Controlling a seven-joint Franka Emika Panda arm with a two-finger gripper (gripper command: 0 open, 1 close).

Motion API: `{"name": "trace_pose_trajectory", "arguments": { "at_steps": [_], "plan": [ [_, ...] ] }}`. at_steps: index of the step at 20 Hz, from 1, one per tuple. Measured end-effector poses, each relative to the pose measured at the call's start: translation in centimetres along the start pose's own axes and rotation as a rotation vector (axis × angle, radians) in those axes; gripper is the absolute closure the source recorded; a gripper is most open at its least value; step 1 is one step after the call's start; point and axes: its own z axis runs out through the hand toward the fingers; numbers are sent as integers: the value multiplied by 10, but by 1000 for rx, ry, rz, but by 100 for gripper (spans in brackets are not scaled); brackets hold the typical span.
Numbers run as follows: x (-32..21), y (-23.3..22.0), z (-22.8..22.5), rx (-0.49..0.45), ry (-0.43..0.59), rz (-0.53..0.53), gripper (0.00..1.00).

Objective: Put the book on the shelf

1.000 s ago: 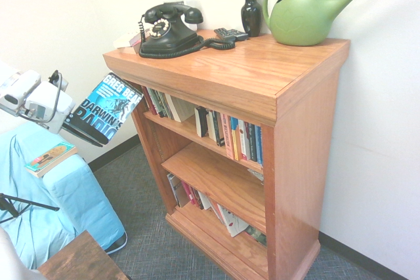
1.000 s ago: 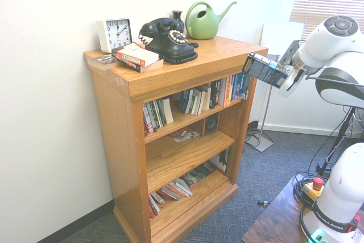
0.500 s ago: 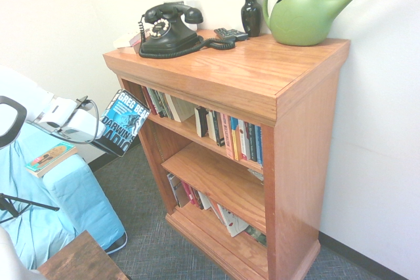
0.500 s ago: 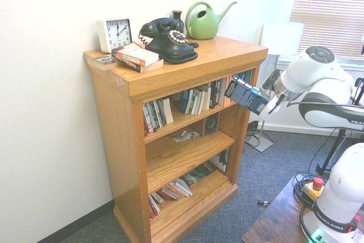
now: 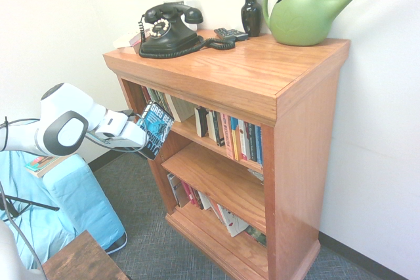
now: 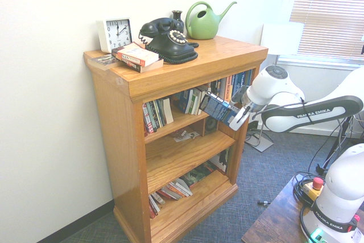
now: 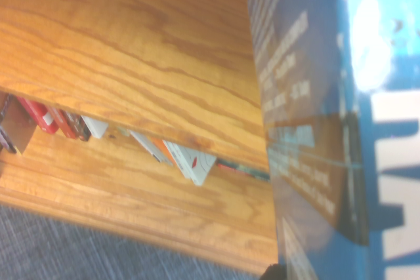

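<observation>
The gripper [image 6: 240,115] is closed tightly on the Darwin's Radio paperback [image 5: 155,129], held tilted just before the top inner shelf [image 5: 191,130]; it should level the book and slide it into a gap between the upright paperbacks [image 5: 230,134].

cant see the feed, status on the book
Gripper shut on book, tilted, at bookcase front. Not yet on shelf. Upright paperbacks line the shelf; gap tight.
</observation>
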Motion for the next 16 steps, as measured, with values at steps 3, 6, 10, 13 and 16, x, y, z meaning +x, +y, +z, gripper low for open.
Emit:
{"name": "trace_pose_trajectory", "arguments": {
  "at_steps": [3, 6, 10, 13, 16],
  "plan": [
    [10, -10, 9, 17, 14, -19, 100],
    [23, -21, 22, 35, 28, -42, 100],
    [27, -48, 40, 55, 33, -83, 100],
    [24, -67, 50, 64, 37, -101, 100],
    [27, -75, 58, 60, 55, -105, 100]
  ]
}}
